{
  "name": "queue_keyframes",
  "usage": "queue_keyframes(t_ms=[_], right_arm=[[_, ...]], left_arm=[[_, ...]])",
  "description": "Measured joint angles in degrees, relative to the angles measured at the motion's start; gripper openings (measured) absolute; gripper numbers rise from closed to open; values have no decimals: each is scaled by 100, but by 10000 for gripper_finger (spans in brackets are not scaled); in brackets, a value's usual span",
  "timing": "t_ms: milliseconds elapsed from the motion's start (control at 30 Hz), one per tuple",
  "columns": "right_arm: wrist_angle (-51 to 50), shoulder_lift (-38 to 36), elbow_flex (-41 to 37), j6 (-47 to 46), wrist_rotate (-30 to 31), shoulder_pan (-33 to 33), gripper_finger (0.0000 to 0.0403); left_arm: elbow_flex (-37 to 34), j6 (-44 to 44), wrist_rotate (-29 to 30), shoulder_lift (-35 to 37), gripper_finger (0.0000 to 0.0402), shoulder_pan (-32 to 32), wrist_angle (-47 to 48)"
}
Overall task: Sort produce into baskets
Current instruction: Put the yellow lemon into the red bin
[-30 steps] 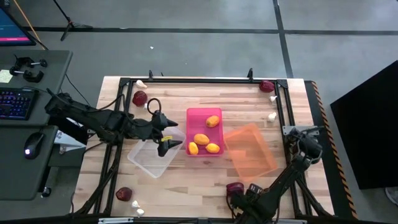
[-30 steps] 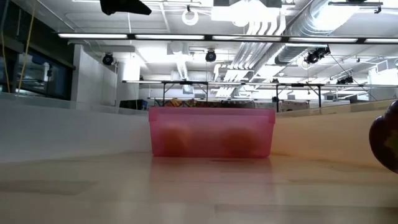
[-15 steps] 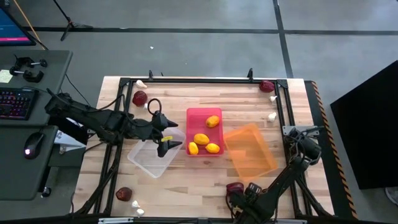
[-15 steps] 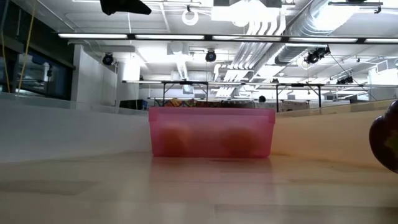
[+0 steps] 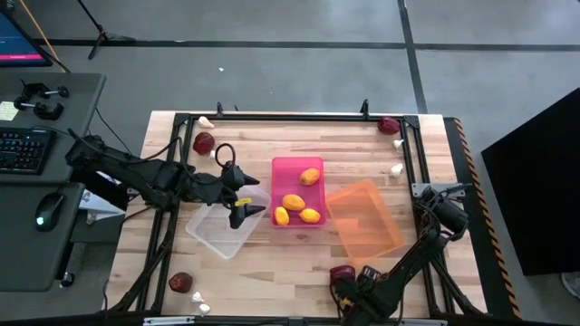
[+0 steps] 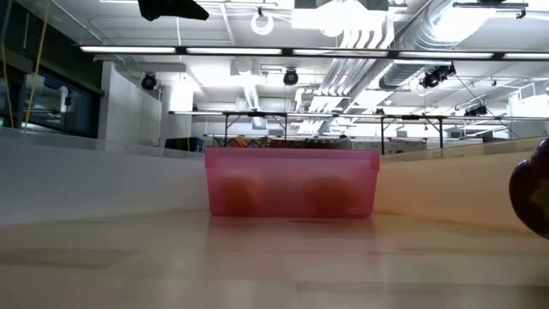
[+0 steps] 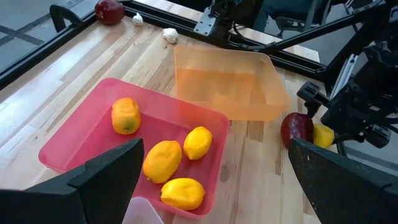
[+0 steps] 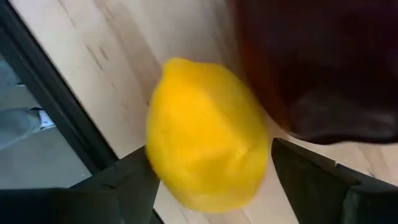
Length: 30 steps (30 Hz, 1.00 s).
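Observation:
The red-pink bin (image 5: 297,192) holds several yellow lemons (image 7: 163,159). It stands between the clear bin (image 5: 217,231) and the orange bin (image 5: 364,219). My left gripper (image 5: 256,199) hovers open and empty over the clear bin's right edge, beside the red-pink bin. My right gripper (image 8: 211,152) is low at the table's near edge, open, with one finger on either side of a loose lemon (image 8: 208,134). Whether the fingers touch the lemon I cannot tell. The lemon lies on the wood beside a dark red fruit (image 5: 342,272), which also shows in the left wrist view (image 7: 297,129).
Loose dark red fruits lie at the far left (image 5: 204,142), far right (image 5: 389,125) and near left (image 5: 181,282). Garlic bulbs lie at the far left (image 5: 207,121), at the right (image 5: 396,168) and near left (image 5: 198,296). A black frame (image 5: 290,115) rims the table.
My right arm has moved down slightly toward the table at the near edge. The bins and the produce have stayed in place.

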<state>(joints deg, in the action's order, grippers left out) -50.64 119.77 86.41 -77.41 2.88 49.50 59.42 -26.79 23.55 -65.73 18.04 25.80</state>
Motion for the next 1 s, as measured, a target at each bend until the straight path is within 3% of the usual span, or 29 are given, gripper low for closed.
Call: queue_keyframes(t_ms=[267, 400, 533, 667, 800, 900, 1000], right_arm=[[55, -1, 10, -151, 56, 1, 179], [-125, -59, 217, -243, 60, 131, 127], [-528, -343, 410, -436, -9, 461, 121], [-1186, -821, 468, -1060, 130, 729, 133], [-1579, -1392, 468, -1467, 1069, 664, 137], [-1803, -1714, 474, -1378, 2363, 301, 138], [-1844, -1790, 474, -712, 3347, -321, 138]], left_arm=[[2, -10, -11, 55, 387, -1, -77], [9, 8, -167, 363, 387, -2, -548], [9, 181, -188, 829, 387, 0, -846], [11, 294, 203, 1264, 387, -1, -951], [9, 445, 84, 1541, 387, -2, -991], [-169, 828, -562, 1643, 387, 25, -1853], [-409, 761, -848, 1649, 387, 125, -2861]])
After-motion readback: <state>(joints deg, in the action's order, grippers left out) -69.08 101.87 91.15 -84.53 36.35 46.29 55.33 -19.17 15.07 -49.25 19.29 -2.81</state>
